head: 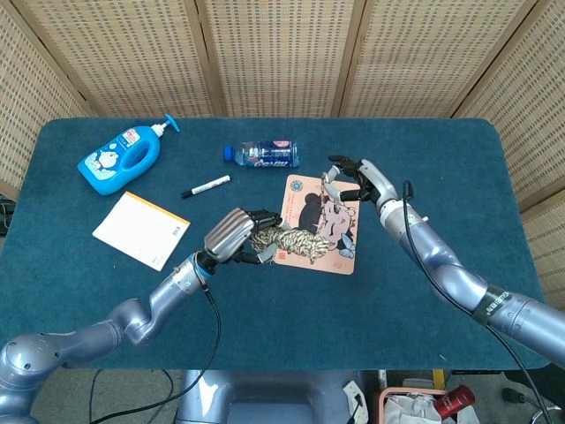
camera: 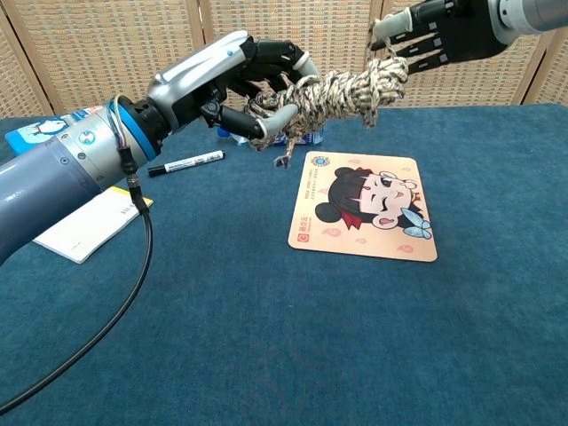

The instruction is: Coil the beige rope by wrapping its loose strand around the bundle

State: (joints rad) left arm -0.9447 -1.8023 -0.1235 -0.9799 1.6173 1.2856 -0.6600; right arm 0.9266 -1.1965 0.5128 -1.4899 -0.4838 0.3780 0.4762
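Note:
My left hand (head: pixel 232 235) grips the left end of the beige rope bundle (head: pixel 289 240) and holds it level in the air above the cartoon mouse pad (head: pixel 328 250). In the chest view this hand (camera: pixel 232 78) is raised high, with the bundle (camera: pixel 342 89) pointing right and a short frayed tail hanging below it. My right hand (head: pixel 360 179) is past the bundle's right end and pinches the loose strand (head: pixel 328 184), which runs down to the bundle. From the chest, the right hand (camera: pixel 444 31) has its fingertips close to the bundle's tip, and the strand (camera: pixel 380 37) between them is short.
On the blue table lie a water bottle (head: pixel 262 155), a black marker (head: pixel 206 186), a yellow-edged notepad (head: pixel 141 230) and a blue soap bottle (head: pixel 119 159) at the far left. Wicker screens stand behind the table.

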